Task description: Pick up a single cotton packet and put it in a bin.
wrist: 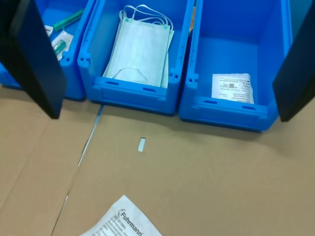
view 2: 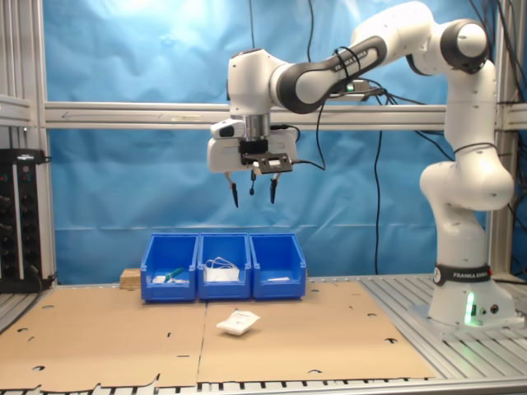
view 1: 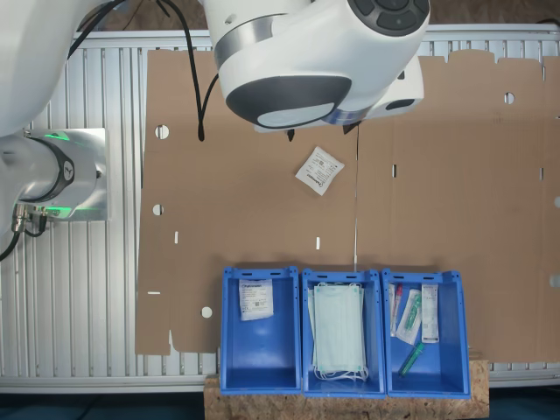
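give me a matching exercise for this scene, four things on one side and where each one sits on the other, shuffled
Things:
1. cotton packet
2. face masks
3. syringes and tubes
4. oblong white packet

Places:
A. in the middle bin of the row
B. on the bare cardboard sheet, outside the bins
C. in the end bin at the first exterior view's left
D. in the end bin at the first exterior view's right

Pairs: 1-B, 2-A, 3-D, 4-C
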### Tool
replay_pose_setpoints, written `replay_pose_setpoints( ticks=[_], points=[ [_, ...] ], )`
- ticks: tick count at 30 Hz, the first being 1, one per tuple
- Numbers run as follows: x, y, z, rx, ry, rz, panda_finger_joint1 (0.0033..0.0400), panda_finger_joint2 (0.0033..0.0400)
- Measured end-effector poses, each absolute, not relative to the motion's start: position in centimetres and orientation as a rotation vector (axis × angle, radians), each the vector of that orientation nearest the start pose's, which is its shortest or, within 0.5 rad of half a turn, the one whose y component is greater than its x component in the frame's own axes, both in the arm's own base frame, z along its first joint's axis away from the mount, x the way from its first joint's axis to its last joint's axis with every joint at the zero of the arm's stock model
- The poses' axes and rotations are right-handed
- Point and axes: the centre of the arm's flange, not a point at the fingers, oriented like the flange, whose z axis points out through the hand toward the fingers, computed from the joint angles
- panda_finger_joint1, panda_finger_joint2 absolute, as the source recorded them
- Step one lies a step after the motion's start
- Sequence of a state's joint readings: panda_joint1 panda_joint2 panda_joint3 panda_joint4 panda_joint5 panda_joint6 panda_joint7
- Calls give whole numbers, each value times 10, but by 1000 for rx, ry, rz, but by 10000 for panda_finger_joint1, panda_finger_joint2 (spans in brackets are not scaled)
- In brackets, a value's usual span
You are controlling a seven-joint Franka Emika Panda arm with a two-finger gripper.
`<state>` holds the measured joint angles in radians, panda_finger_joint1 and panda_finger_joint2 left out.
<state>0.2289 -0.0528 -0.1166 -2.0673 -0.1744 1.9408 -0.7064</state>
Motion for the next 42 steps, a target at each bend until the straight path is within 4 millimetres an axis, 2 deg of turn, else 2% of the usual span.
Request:
replay_pose_setpoints(
  ticks=[8, 28, 36, 42],
  points=[
    [533, 43, 428, -2948, -1398, 183, 400, 400],
    [541, 10, 305, -2964, -1342, 240, 400, 400],
    [546, 5, 281, -2974, -1345, 225, 400, 400],
    [552, 6, 254, -2979, -1364, 196, 400, 400]
  ],
)
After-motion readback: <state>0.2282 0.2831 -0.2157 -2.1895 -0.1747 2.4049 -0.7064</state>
